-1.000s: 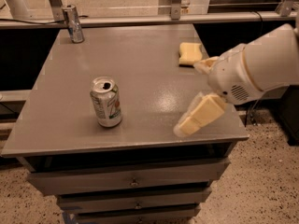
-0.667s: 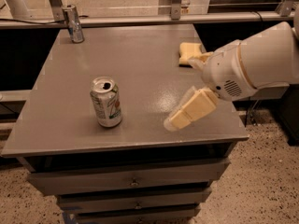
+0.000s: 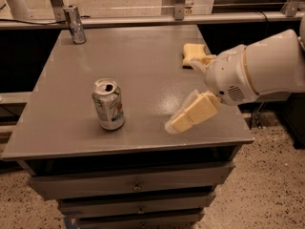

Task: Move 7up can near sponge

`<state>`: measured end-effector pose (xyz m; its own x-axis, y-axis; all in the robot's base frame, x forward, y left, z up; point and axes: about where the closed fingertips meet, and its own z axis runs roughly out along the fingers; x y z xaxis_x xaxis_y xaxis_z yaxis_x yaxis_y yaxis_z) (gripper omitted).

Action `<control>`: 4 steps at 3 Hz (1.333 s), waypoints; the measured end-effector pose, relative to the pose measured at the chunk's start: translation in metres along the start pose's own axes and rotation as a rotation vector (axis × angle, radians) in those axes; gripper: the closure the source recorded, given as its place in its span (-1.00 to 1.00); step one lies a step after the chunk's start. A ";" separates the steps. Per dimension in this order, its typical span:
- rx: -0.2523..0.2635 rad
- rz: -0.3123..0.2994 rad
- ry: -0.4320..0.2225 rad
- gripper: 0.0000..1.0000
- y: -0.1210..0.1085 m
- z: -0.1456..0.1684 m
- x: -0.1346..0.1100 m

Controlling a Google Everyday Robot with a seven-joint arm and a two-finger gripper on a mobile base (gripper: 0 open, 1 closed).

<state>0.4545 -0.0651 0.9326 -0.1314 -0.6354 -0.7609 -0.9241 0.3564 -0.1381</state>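
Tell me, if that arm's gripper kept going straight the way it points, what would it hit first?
Probably the 7up can: the gripper, over the table's right side, points left toward it. Its height is unclear.

looks like a lab or workshop from my end, grey metal drawer cabinet (image 3: pixel 138 187) as the work surface; speckled hard floor (image 3: pixel 267 185), metal framing (image 3: pixel 178 4) along the back; my gripper (image 3: pixel 183 94) hanging over the cabinet's right side, fingers spread

One high front camera looks down on the table (image 3: pixel 143 46), pincer (image 3: pixel 181 95) at right.
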 end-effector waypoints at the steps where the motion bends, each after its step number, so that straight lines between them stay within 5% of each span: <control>1: -0.017 -0.025 -0.143 -1.00 0.000 0.035 -0.007; 3: -0.090 -0.007 -0.382 -1.00 0.012 0.114 -0.030; 4: -0.140 0.019 -0.440 -1.00 0.030 0.141 -0.043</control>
<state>0.4833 0.0688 0.8720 -0.0116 -0.2677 -0.9634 -0.9666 0.2498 -0.0578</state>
